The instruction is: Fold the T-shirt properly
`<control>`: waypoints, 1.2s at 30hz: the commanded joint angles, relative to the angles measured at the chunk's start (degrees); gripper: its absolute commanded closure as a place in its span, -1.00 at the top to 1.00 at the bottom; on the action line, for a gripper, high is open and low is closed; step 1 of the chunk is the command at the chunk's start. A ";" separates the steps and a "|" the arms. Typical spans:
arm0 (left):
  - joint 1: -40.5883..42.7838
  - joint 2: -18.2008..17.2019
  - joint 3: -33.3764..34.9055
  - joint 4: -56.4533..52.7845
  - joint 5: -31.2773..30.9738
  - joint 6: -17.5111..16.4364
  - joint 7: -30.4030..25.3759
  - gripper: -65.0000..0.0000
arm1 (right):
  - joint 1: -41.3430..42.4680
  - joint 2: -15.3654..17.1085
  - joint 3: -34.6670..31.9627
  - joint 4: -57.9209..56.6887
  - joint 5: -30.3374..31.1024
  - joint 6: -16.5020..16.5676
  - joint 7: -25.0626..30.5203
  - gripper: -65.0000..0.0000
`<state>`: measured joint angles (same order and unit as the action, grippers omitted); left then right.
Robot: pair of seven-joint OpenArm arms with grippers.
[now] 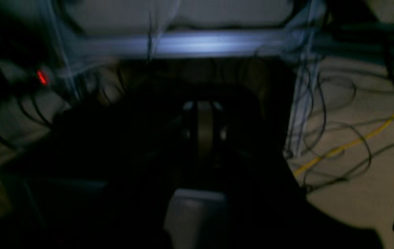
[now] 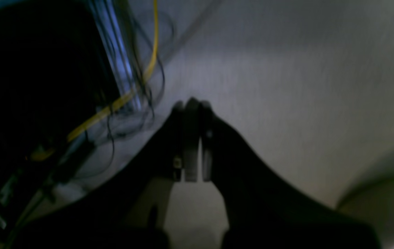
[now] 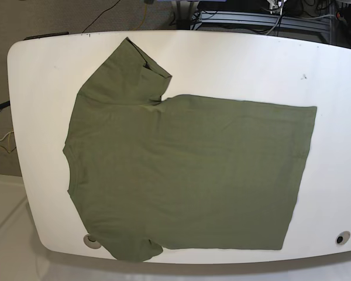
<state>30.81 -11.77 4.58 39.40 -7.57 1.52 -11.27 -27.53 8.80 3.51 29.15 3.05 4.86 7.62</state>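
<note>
An olive-green T-shirt (image 3: 187, 175) is lying spread flat on a white table (image 3: 41, 88) in the base view, covering much of its surface. Its round neck is pointing toward the left side of that view and its straight hem is lying toward the right. One short sleeve is reaching up toward the far edge of the table, and the other is hanging slightly over the near edge. Only the tip of the left gripper is showing in the base view. In the left wrist view, which is dark and blurred, the left gripper (image 1: 203, 128) is sitting with its jaws pressed together and holding nothing, facing a pale metal bar and a tangle of cables (image 1: 338, 138), one of them yellow, lying on the floor. In the right wrist view, also dim and blurred, the right gripper (image 2: 192, 138) is likewise showing its jaws closed against each other with nothing between them, in front of a plain pale surface, with a yellow cable (image 2: 113, 103) and dark wires running past to its left.
</note>
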 commanded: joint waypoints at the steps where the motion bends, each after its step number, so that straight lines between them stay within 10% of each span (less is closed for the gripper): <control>1: 2.99 -0.49 -0.07 4.39 -0.09 0.32 -0.49 -1.00 | -3.67 1.44 0.19 3.11 0.58 0.40 -0.60 -1.00; 36: 19.40 -4.33 -3.84 45.19 -0.73 0.31 4.11 -1.00 | -22.75 7.86 0.58 42.40 3.79 1.52 -1.68 -1.00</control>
<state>47.24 -15.55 2.24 80.20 -8.40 1.50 -5.54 -48.03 16.05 3.42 68.73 6.68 6.26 5.30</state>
